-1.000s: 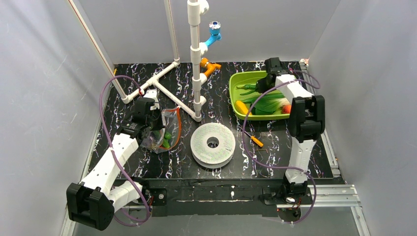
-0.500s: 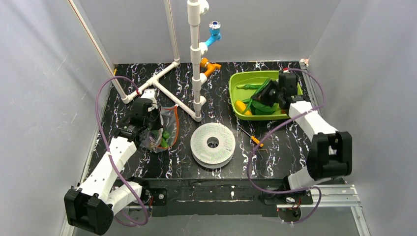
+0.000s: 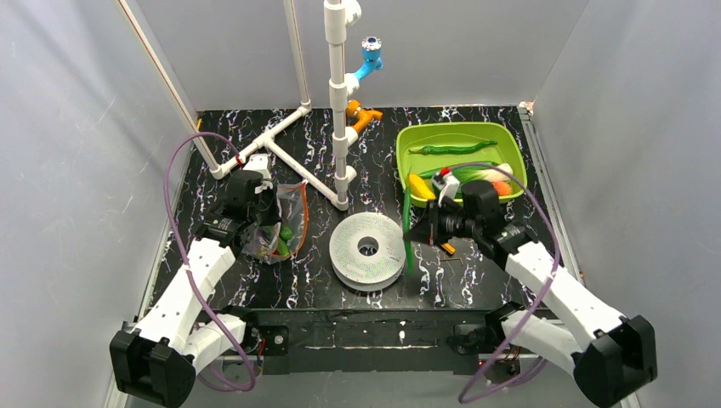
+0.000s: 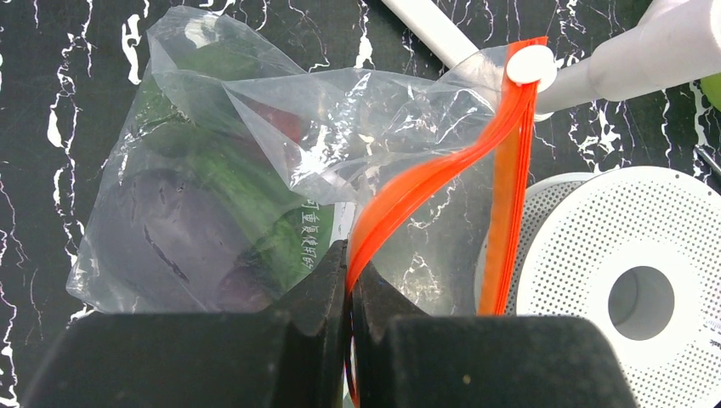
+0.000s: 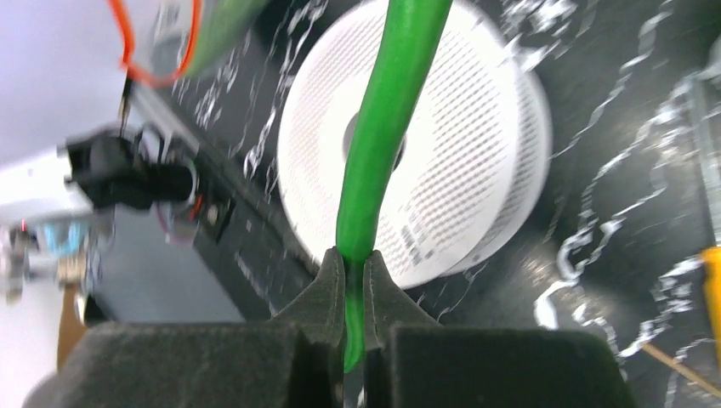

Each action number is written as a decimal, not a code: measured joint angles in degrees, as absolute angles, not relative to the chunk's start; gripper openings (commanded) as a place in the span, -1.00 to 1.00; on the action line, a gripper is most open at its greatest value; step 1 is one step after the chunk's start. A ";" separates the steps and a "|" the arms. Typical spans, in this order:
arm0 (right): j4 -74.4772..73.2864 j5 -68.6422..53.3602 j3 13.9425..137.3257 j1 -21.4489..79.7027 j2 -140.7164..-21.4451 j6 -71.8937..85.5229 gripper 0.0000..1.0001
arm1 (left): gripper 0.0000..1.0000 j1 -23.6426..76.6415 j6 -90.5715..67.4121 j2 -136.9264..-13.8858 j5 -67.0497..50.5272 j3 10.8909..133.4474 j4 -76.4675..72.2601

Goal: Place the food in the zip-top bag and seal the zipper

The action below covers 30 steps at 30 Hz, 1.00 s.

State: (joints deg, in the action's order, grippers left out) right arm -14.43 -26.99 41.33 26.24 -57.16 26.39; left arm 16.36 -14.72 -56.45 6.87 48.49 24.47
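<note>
The clear zip-top bag (image 3: pixel 276 228) lies at the left and holds a purple eggplant (image 4: pixel 161 229), green pieces (image 4: pixel 255 200) and something dark red (image 4: pixel 281 123). Its mouth gapes. My left gripper (image 4: pixel 349 272) is shut on the near side of the orange-red zipper (image 4: pixel 425 178). My right gripper (image 5: pixel 355 263) is shut on the end of a long green pepper (image 5: pixel 387 127). It holds the pepper (image 3: pixel 408 238) off the table beside the white disc. More food lies in the lime-green tray (image 3: pixel 400 153): another green pepper (image 3: pixel 451 148), a banana (image 3: pixel 418 184) and bok choy (image 3: pixel 480 174).
A white perforated disc (image 3: pixel 368 248) lies between the bag and my right gripper. A white pipe frame (image 3: pixel 281 153) with an upright post (image 3: pixel 338 102) stands behind the bag. A small orange-handled screwdriver (image 3: pixel 444 245) lies under my right wrist.
My right arm has swung out of the tray toward the front and left, carrying the green pepper to the disc's right edge. My left gripper still holds the zipper.
</note>
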 measured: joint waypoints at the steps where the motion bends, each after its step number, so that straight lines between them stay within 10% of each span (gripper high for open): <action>1: -15.02 -27.69 40.16 27.88 -55.64 26.12 -0.97 | -1.00 16.36 -14.62 -56.32 6.87 48.49 24.47; 8: -17.84 -31.86 39.14 39.11 -51.31 23.48 -0.97 | -1.00 16.36 -14.06 -56.01 6.92 48.49 24.51; 30: -29.79 -36.96 82.37 61.94 -94.47 29.28 -0.97 | -1.00 16.36 -13.52 -51.29 6.90 48.49 24.91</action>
